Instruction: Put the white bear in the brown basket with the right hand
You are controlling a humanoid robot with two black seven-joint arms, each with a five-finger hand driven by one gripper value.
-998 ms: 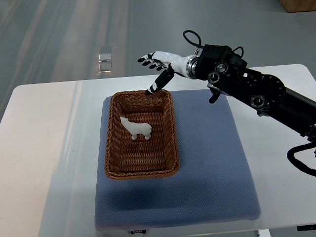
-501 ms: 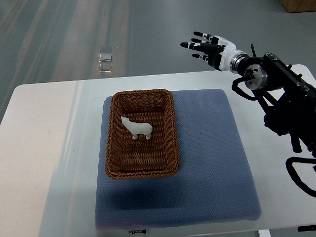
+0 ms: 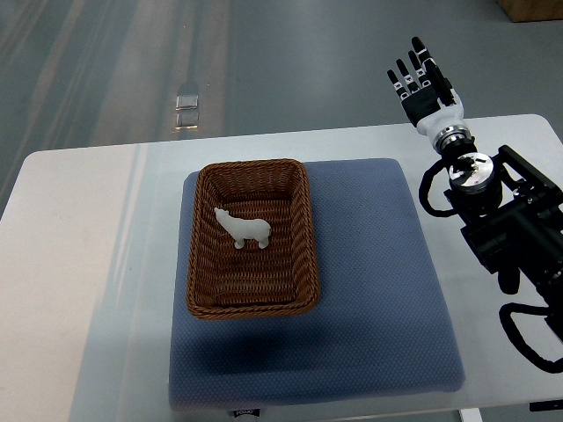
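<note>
- Right hand: fingers extended and spread, holding nothing; positioned above the far right edge of the tabletop, well apart from the basket. Its black arm enters from the picture's right edge.
- Tabletop: white, carrying a blue-grey cushion pad.
- Cushion pad: rectangular, lying flat, supporting the basket on its left half.
- Brown basket: woven wicker, rectangular, upright.
- White bear: standing inside the brown basket, in its far half, head toward the left wall.

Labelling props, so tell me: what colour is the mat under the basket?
Blue-grey mat, seen in the top view.
</note>
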